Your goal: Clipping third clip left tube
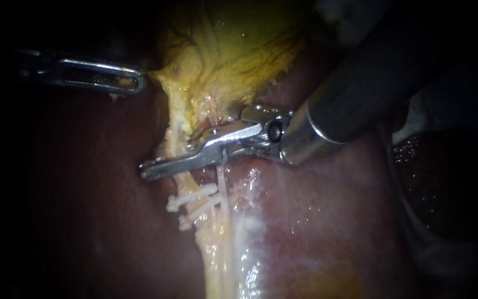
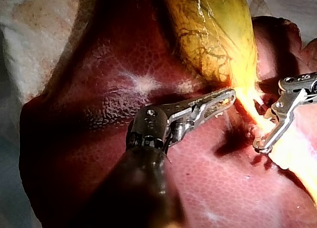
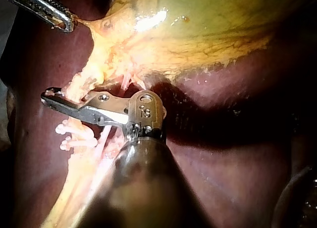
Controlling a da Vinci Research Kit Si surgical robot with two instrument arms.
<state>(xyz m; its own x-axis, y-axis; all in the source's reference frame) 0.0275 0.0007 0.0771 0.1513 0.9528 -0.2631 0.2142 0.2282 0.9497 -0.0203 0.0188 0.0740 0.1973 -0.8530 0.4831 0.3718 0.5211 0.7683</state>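
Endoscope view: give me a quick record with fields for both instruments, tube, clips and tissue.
left instrument: shut on the edge of the gallbladder, tissue stretched taut toward it
right instrument: lies across the tube, on the gallbladder side of the clips
clips: two, white, close together on the tube
third clip: none seen on the tube
liver: dark red, under and around the tube
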